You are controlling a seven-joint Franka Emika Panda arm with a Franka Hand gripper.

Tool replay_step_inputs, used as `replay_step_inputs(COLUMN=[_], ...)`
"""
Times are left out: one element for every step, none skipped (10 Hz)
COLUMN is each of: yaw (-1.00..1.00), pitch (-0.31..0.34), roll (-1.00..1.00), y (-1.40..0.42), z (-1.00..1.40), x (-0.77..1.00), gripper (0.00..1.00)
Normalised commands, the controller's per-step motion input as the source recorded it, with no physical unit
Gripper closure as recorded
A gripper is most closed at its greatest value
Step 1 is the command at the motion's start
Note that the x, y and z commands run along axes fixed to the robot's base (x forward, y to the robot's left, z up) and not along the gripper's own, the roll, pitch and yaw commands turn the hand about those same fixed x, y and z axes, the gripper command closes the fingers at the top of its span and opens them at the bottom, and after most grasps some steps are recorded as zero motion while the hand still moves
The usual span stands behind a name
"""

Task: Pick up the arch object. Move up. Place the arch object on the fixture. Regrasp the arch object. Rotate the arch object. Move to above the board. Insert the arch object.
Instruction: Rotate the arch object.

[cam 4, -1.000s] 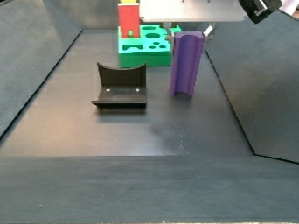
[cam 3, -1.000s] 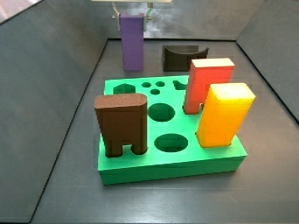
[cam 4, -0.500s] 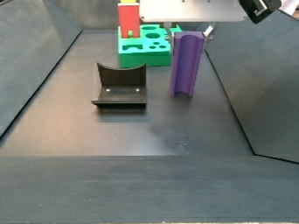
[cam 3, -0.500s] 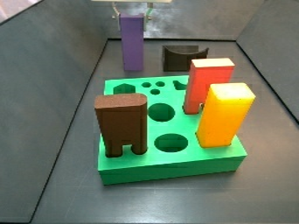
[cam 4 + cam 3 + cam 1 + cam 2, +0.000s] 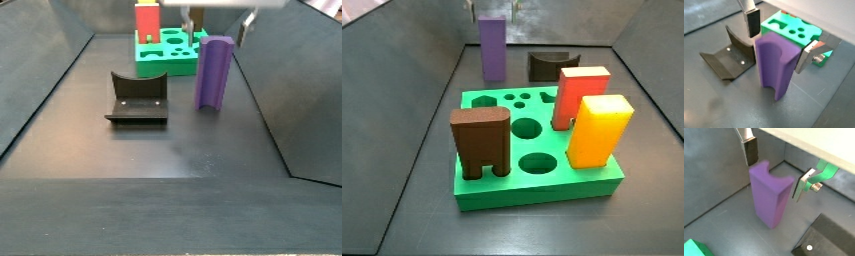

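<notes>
Arch object (image 5: 214,72) upright on floor, beside fixture (image 5: 135,98), apart. Gripper (image 5: 779,41) above arch top, fingers (image 5: 751,22) either side, not touching. Board (image 5: 537,150) well apart; three blocks standing in it.

The purple elongated arch object (image 5: 775,67) is looking like smooth matt plastic. The gripper (image 5: 778,41), poised around its upper end, is showing flat brushed-silver metal fingers (image 5: 805,56) with dull black pads. The dark scooped fixture (image 5: 727,59) and thick green board (image 5: 536,150) are appearing matt, plastic-like.
</notes>
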Motion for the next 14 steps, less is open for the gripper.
replay_step_inputs(yaw=[0.01,0.01,0.01,1.00,1.00,1.00,1.00,1.00,1.00,1.00,1.00,1.00,1.00,1.00], pitch=[0.061,0.067,0.086,0.007,0.007,0.006,0.007,0.007,0.007,0.007,0.007,0.007,0.008,0.008], roll=[0.00,-0.02,-0.05,-0.01,-0.01,-0.01,-0.01,-0.01,-0.01,-0.01,-0.01,-0.01,-0.01,-0.01], y=[0.00,0.00,-0.01,0.08,0.08,0.05,0.03,0.02,0.02,0.01,0.00,0.00,0.00,0.00], z=[0.56,0.44,0.21,0.00,-0.01,0.00,0.00,0.00,0.00,0.00,0.00,0.00,0.00,0.00], x=[-0.01,0.00,0.01,0.00,0.01,0.01,0.01,0.01,0.01,0.02,0.02,0.02,0.02,0.02], gripper=[0.00,0.00,0.00,0.00,0.00,0.00,0.00,0.00,0.00,0.00,0.00,0.00,0.00,0.00])
